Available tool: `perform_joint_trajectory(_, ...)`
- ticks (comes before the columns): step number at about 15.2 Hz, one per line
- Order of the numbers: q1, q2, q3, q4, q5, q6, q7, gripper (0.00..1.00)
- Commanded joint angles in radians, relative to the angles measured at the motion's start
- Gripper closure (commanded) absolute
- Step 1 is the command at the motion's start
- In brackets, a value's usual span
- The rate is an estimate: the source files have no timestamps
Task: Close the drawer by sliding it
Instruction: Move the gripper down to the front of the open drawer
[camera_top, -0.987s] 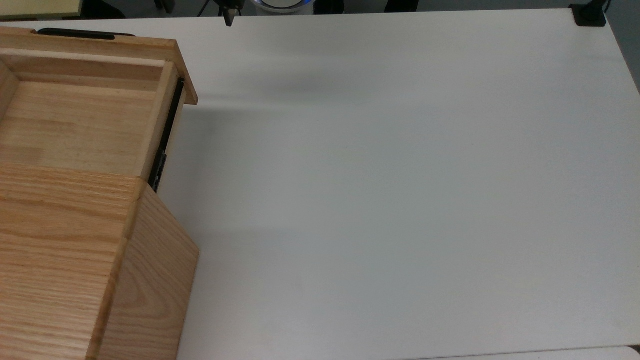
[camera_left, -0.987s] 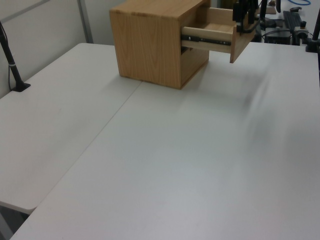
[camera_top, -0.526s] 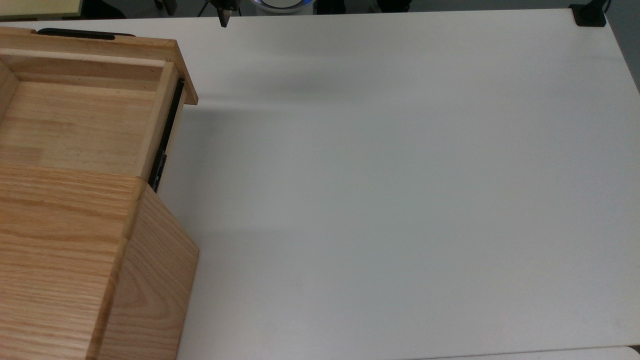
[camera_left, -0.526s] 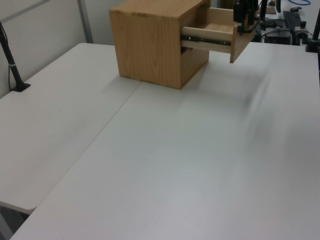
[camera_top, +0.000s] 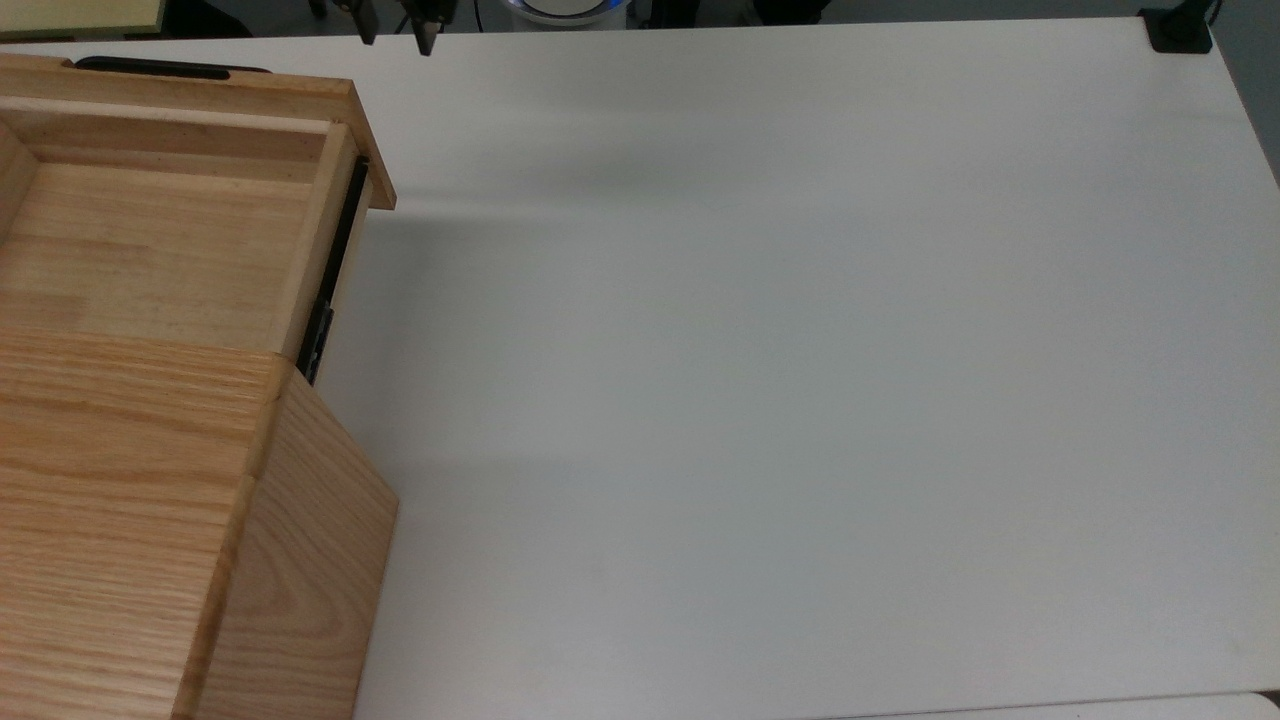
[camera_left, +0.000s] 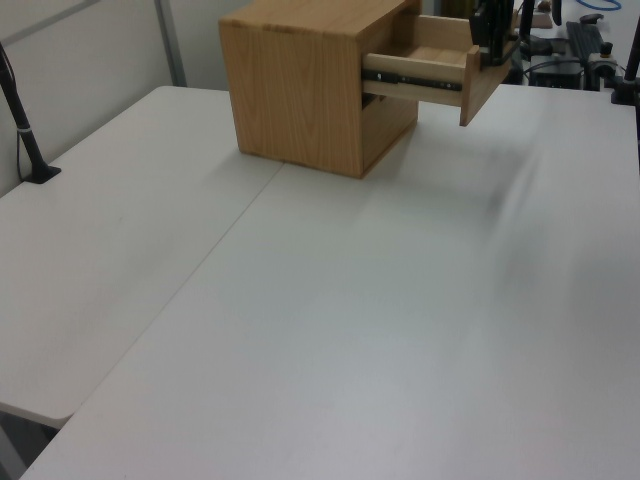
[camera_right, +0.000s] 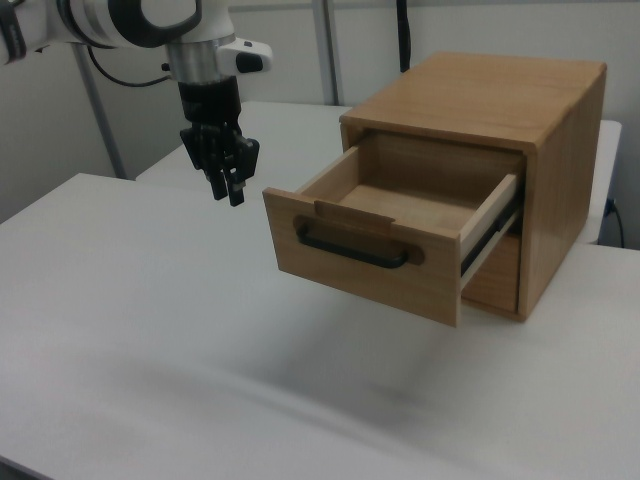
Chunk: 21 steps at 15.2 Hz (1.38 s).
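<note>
Top view: the drawer (camera_top: 165, 230) is pulled well out of the oak cabinet (camera_top: 150, 520), so I'd push flat on the front panel, straight along the rails. Right view: the gripper (camera_right: 228, 183) hangs well above and to the left of the black bar handle (camera_right: 352, 250), fingers slightly parted, holding and touching nothing.

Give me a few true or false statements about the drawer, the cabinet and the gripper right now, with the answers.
1. The drawer is pulled out of the cabinet. True.
2. The gripper grips the black handle. False: it hangs clear of it, toward the right view's left.
3. The drawer holds a cup. False: what shows of its inside is bare wood.
4. The cabinet stands on the white table. True.
5. The jaws stand apart. True.
</note>
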Motion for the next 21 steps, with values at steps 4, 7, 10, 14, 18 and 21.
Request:
perform_joint_trajectory(4,-0.001,-0.009,-0.004,-0.006,-0.038,-0.010,-0.138,1.00)
perform_joint_trajectory(7,-0.006,-0.009,-0.004,-0.006,-0.038,-0.010,-0.158,1.00)
perform_joint_trajectory(10,-0.013,-0.007,-0.004,-0.008,-0.053,-0.012,-0.160,1.00)
perform_joint_trajectory(14,-0.064,0.003,-0.003,-0.014,-0.053,-0.002,-0.166,1.00)
perform_joint_trajectory(18,-0.122,0.026,-0.003,-0.028,-0.052,0.028,-0.205,1.00)
perform_joint_trajectory(21,-0.156,0.043,-0.003,-0.031,-0.052,0.050,-0.225,1.00)
